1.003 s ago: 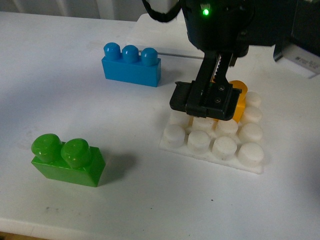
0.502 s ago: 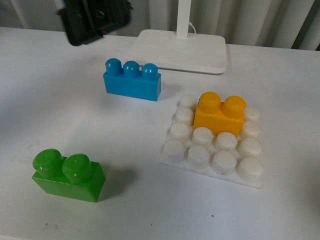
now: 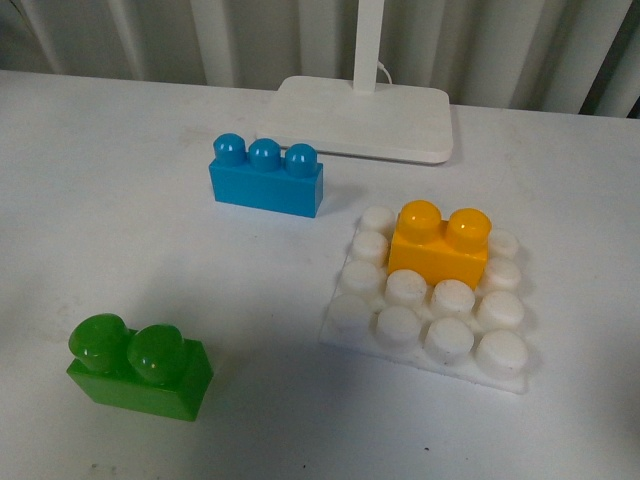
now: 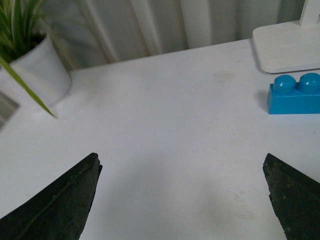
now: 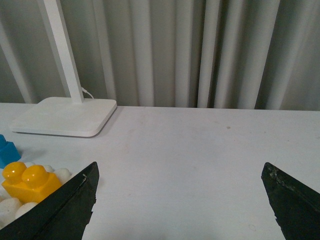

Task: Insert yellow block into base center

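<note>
So, your yellow block [image 3: 440, 243] sits pressed onto the base [image 3: 428, 300], studs up and level. It covers the middle two studs of the second row from the back: centred side to side, though nearer the far edge than the near one. Judging by how flat it sits, the insert looks done, or close to it.

Neither arm shows in the front view. Both claws are clear of the work:
- Left claw [image 4: 182, 197]: spread wide, nothing between the tips, looking over bare tabletop [image 4: 165, 130], with the blue block [image 4: 295, 93] and a potted plant [image 4: 27, 55] at the edges of its view.
- Right claw [image 5: 180, 202]: also spread wide and empty, with the yellow block and base in one corner of its view and the lamp foot [image 5: 65, 116] beyond.

Likely reason for that posture: you keep the claws apart and away so nothing nudges the seated block.

The green block [image 3: 138, 366] rests well apart on the near side and the blue one sits behind the base, both untouched by the job.
</note>
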Controlling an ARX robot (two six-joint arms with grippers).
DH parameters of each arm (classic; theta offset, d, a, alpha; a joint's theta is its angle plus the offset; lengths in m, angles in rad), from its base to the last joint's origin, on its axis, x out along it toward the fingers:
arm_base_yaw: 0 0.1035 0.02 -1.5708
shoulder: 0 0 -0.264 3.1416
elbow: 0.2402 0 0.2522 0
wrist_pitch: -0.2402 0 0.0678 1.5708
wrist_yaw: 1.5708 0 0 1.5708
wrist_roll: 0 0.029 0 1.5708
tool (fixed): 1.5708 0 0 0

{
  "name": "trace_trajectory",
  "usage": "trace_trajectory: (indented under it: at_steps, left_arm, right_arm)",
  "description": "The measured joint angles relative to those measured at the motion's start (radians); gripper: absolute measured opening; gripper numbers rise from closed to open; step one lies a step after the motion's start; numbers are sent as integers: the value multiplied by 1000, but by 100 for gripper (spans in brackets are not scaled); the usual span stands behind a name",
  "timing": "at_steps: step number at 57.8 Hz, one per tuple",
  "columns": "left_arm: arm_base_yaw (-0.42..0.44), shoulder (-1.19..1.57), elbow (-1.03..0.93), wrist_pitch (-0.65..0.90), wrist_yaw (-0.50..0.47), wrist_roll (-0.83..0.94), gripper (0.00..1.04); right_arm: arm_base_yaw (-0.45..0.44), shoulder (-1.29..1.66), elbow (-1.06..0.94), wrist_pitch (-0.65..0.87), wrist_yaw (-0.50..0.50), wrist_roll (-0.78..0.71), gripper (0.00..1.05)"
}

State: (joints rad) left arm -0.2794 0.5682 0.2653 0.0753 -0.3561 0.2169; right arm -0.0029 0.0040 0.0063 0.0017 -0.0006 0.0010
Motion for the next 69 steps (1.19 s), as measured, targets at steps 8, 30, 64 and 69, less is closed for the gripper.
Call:
trace_trajectory:
  at_steps: [8,30,64,69]
  left_arm:
    - [4,-29,-31,19,20,-151,96]
    - [180,-216,-196,206,280,-208,17]
    - [277,-488,-253,-23,357,-218,4]
    - [277,-558,-253,-69,356,-218,4]
  right_arm:
    - [0,0,0,0,-1,0,96]
    - [0,0,0,0,0,0,96]
    - [0,0,0,0,0,0,96]
    - [0,0,0,0,0,0,96]
